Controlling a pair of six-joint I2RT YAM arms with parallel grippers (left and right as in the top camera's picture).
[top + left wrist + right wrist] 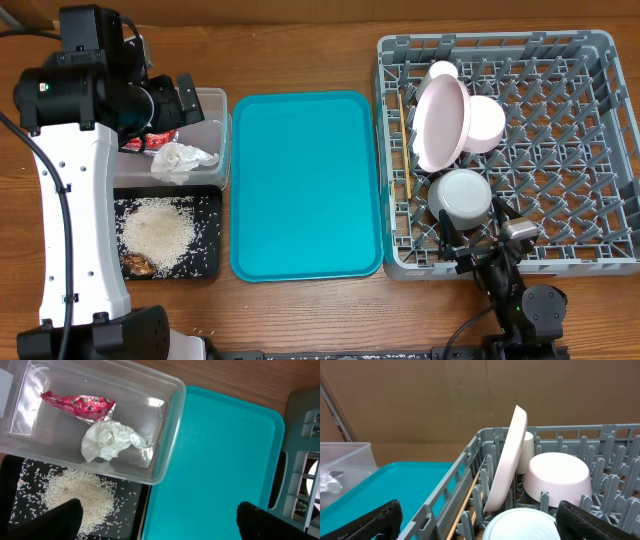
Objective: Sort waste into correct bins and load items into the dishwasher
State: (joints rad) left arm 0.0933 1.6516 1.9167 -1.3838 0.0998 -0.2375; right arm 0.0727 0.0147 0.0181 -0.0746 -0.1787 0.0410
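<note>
The left end effector [159, 522] hangs open, empty, over the clear tub [170, 435]; the right end effector [480, 525] gapes empty at the dish rack [445, 495] edge.

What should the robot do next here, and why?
Probably just draw the left pincer back from over the clear tub and stop. The red wrapper and napkin lie in that tub, the rice is on the black tray, the plate, cup, pink bowl, grey-white bowl and chopsticks sit in the grey rack, the teal tray is bare, and the right pincer is open like the left.
</note>
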